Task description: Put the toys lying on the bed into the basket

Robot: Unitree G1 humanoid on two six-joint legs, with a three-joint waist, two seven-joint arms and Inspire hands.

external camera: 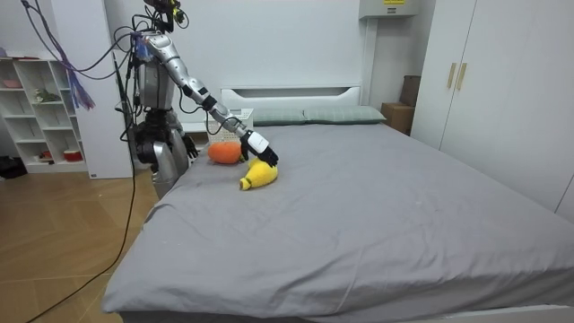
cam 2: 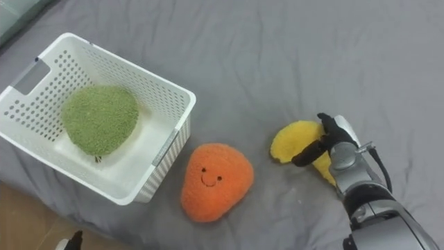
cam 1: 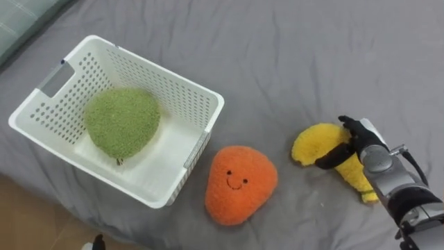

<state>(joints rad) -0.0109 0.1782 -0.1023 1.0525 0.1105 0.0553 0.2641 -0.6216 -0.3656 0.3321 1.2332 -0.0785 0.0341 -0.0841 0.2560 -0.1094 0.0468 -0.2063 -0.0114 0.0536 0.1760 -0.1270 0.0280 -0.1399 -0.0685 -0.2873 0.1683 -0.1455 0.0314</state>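
A yellow plush toy (cam 1: 312,142) lies on the grey bed, right of an orange plush toy (cam 1: 239,184) with a smiling face. My right hand (cam 1: 361,142) reaches in from the lower right, its dark fingers and thumb open over the yellow toy's middle. A white perforated basket (cam 1: 152,67) stands to the left and holds a green plush toy (cam 1: 121,121). In the room view I stand at the bedside with my right arm stretched out to the yellow toy (external camera: 257,177). My left hand (external camera: 190,145) hangs low by my hip.
The bed's near edge runs along the lower left, with wooden floor (cam 1: 41,222) below it. Open grey sheet (cam 1: 312,55) spreads beyond the toys. In the room view, pillows (external camera: 332,114) lie at the bed's head and a shelf unit (external camera: 45,108) stands behind me.
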